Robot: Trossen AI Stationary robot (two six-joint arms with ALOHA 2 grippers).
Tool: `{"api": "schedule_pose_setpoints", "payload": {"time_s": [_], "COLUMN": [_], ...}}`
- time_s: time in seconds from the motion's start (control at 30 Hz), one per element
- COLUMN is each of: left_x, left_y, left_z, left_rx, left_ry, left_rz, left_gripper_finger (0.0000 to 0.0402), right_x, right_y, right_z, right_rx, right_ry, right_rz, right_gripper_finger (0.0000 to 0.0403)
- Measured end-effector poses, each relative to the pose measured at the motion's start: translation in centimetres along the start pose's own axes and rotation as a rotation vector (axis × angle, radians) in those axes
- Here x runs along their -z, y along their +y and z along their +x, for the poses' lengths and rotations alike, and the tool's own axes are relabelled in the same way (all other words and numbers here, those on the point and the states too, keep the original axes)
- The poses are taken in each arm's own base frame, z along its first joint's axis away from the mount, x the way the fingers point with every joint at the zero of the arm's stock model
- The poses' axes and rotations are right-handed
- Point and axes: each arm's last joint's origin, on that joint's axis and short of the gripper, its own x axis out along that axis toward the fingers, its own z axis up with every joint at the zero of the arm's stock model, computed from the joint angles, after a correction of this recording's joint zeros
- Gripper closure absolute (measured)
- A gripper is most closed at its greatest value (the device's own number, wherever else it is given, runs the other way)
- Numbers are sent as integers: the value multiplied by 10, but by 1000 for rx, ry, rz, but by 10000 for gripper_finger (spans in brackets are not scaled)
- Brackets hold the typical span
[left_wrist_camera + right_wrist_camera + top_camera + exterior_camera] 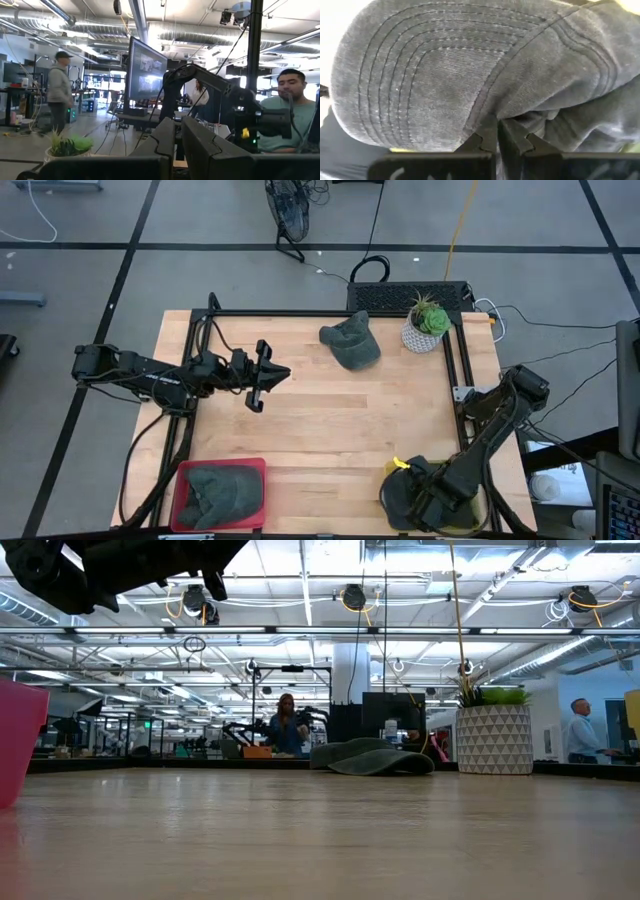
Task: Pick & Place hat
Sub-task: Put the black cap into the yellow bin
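Note:
A dark grey hat (435, 75) fills the right wrist view, with my right gripper (498, 131) shut on it. In the high view this hat (398, 505) sits at the table's near right corner under my right gripper (415, 482), beside a yellow piece (398, 466). A second grey hat (350, 345) lies on the table at the far middle. A third hat (222, 492) lies in a red bin (182, 480) at the near left. My left gripper (268, 374) hovers shut over the table's left half, holding nothing. My right gripper pinches the hat between its two fingers at the seam (492, 112) where the stitched brim meets the crown. The fingers come steeply from above. Cloth bunches in folds (540, 120) beside the fingertips. I cannot tell whether the hat is lifted clear.
A potted plant (428, 325) in a white patterned pot stands at the far right. A black frame rail (455, 370) runs along the table's right side. Bare wood (340, 430) spans the middle of the table. People stand in the room beyond.

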Motion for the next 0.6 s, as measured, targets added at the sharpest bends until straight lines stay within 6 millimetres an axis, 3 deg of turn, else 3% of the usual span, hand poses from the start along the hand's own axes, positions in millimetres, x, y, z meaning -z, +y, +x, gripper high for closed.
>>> {"api": "schedule_pose_setpoints", "payload": {"time_s": [0.17, 0.6], "left_x": [0, 0], "left_y": [0, 0], "left_z": [0, 0], "left_rx": [0, 0], "left_ry": [0, 0], "left_rz": [0, 3], "left_gripper_finger": [364, 364], "right_x": [-4, -12], "right_y": [-6, -25], "right_z": [8, -12], "right_rx": [35, 109], "right_ry": [5, -47], "right_rz": [-11, -19], "right_gripper_finger": [403, 393]}}
